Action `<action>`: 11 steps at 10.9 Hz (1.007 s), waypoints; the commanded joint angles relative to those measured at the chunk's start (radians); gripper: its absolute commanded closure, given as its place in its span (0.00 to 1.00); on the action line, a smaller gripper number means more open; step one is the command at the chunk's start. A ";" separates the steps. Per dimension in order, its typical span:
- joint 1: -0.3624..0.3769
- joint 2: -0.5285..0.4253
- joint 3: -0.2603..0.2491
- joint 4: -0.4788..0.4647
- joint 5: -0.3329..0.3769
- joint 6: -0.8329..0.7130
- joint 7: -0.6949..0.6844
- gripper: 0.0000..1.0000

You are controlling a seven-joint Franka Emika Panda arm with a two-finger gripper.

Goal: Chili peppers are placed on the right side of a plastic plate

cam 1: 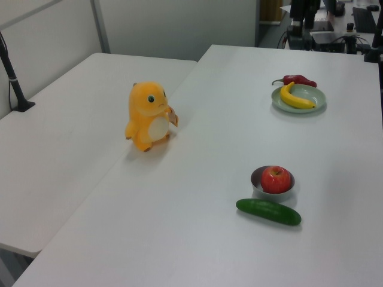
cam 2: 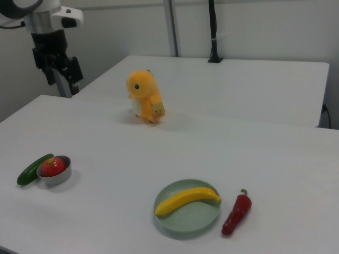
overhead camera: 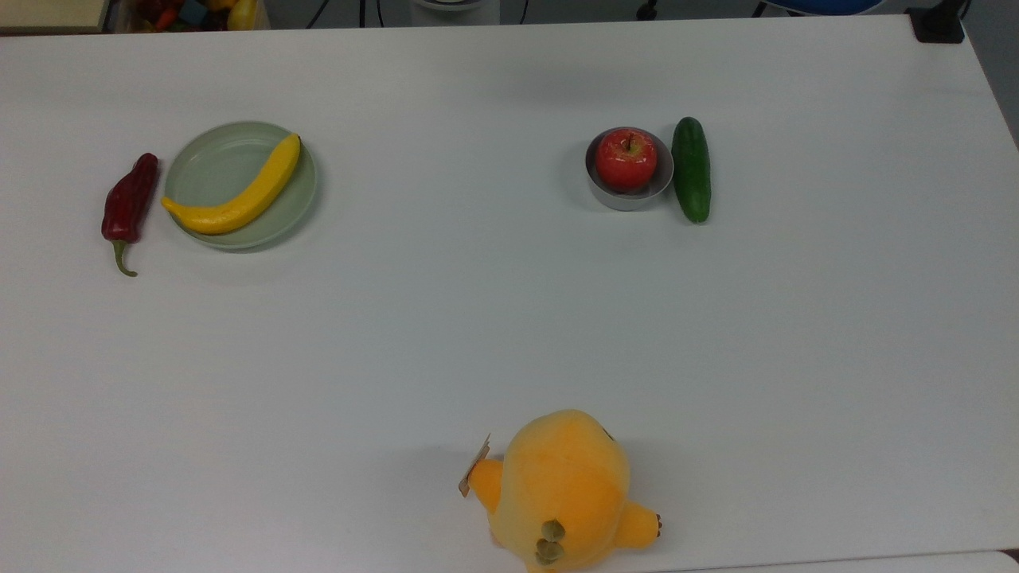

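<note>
I can read no text, label, brand, number or sign anywhere. The small tag (overhead camera: 474,465) on the orange plush toy (overhead camera: 561,489) is too small for me to make out any print.

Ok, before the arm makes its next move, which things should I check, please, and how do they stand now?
1. Chili pepper lies on the table at the right view's right of the plate: ok.
2. Chili is apart from the plate's rim, not on it: ok.
3. Banana lies on the plate: ok.
4. Claw hangs high, far from chili and plate: ok.
5. Claw open or shut: open.
6. Bowl with apple, and the cucumber, sit far from the plate: ok.
</note>
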 commanded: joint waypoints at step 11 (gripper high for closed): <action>0.088 -0.002 -0.128 -0.072 -0.003 0.162 -0.234 0.00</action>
